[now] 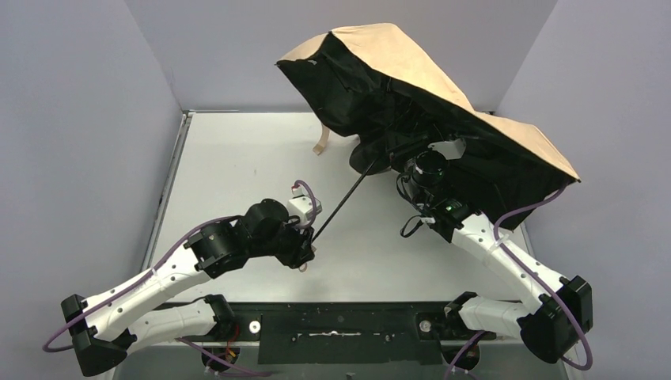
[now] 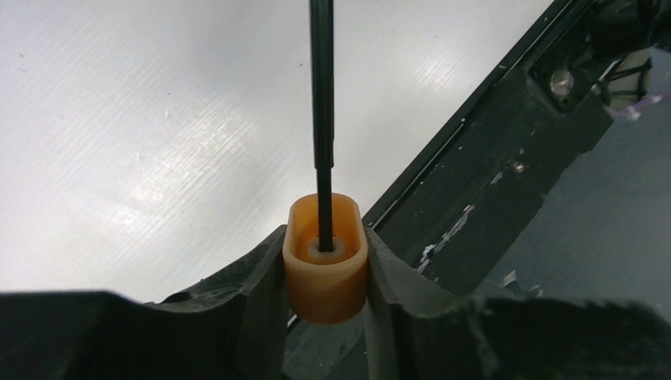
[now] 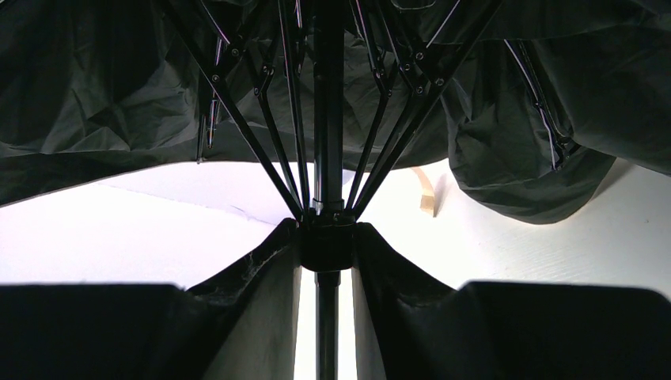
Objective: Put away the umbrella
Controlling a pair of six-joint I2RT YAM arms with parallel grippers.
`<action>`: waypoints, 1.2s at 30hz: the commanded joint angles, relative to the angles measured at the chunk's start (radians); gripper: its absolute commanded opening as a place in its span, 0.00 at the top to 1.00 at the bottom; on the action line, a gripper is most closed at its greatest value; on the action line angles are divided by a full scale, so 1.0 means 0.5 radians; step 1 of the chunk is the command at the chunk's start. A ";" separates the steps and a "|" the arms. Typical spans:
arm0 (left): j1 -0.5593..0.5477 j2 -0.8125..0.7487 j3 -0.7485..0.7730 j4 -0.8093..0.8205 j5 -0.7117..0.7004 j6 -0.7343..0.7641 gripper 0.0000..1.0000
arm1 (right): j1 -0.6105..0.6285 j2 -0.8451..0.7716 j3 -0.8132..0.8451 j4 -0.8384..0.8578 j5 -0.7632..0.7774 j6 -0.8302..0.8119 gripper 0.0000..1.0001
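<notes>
The umbrella (image 1: 443,87) is held open and tilted over the far right corner of the tabletop (image 1: 237,174), tan side up. Its tan handle (image 2: 325,261) is clenched by the left gripper (image 1: 307,250) near the tabletop's middle, and the black collar (image 3: 326,252) on the shaft (image 1: 342,204) is grasped by the right gripper (image 3: 326,233).

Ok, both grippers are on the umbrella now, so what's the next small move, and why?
Probably slide the right gripper with the runner down the shaft toward the handle. The left gripper is shut on the handle, anchoring it. The right gripper is shut on the runner where the ribs meet, and the canopy is partly spread.
</notes>
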 commanded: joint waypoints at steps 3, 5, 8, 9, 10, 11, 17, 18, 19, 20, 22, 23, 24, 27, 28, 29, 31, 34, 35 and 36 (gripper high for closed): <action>-0.009 0.013 0.085 0.046 -0.181 0.036 0.91 | -0.013 -0.024 0.118 0.096 0.005 0.037 1.00; -0.009 0.009 0.095 0.100 -0.274 0.036 1.00 | -0.014 -0.030 0.123 0.021 -0.053 0.028 1.00; -0.006 0.003 0.064 0.305 -0.428 0.040 1.00 | 0.001 -0.001 0.112 -0.141 -0.351 -0.017 1.00; -0.002 0.009 0.047 0.411 -0.488 0.057 1.00 | 0.040 -0.005 0.050 -0.147 -0.403 -0.014 1.00; 0.006 0.023 0.039 0.513 -0.540 0.077 1.00 | 0.127 -0.010 -0.021 -0.140 -0.415 -0.008 1.00; 0.015 0.043 0.045 0.609 -0.597 0.087 1.00 | 0.224 -0.012 -0.083 -0.159 -0.416 0.003 1.00; 0.116 0.226 0.155 1.103 -0.664 0.202 1.00 | 0.774 0.097 -0.400 -0.008 -0.451 0.264 1.00; 0.129 0.255 0.183 1.126 -0.652 0.225 1.00 | 0.806 0.101 -0.424 0.019 -0.450 0.272 1.00; 0.139 0.277 0.204 1.145 -0.646 0.242 1.00 | 0.821 0.101 -0.424 0.009 -0.455 0.276 1.00; 0.151 0.293 0.219 1.164 -0.636 0.259 1.00 | 0.824 0.100 -0.417 -0.004 -0.454 0.276 1.00; 0.166 0.310 0.240 1.172 -0.607 0.284 1.00 | 0.824 0.079 -0.410 -0.033 -0.405 0.270 1.00; 0.171 0.314 0.243 1.173 -0.601 0.294 1.00 | 0.824 0.054 -0.413 -0.040 -0.367 0.270 1.00; 0.173 0.311 0.242 1.171 -0.600 0.302 1.00 | 0.823 0.036 -0.416 -0.043 -0.332 0.280 1.00; 0.179 0.306 0.220 1.166 -0.607 0.301 1.00 | 0.819 0.006 -0.396 -0.049 -0.280 0.293 1.00; 0.182 0.309 0.216 1.159 -0.617 0.302 1.00 | 0.818 0.006 -0.379 -0.047 -0.286 0.291 1.00; 0.182 0.308 0.217 1.149 -0.632 0.305 1.00 | 0.817 0.009 -0.356 -0.035 -0.299 0.272 1.00; 0.182 0.308 0.239 1.109 -0.686 0.305 1.00 | 0.825 0.021 -0.275 -0.038 -0.335 0.210 1.00; 0.171 0.301 0.393 0.935 -0.787 0.299 1.00 | 0.875 0.071 -0.094 -0.054 -0.371 0.075 1.00; 0.160 0.296 0.456 0.852 -0.832 0.305 1.00 | 0.899 0.097 -0.017 -0.074 -0.378 0.046 1.00; 0.134 0.287 0.529 0.767 -0.902 0.317 1.00 | 0.921 0.125 0.060 -0.091 -0.387 0.019 1.00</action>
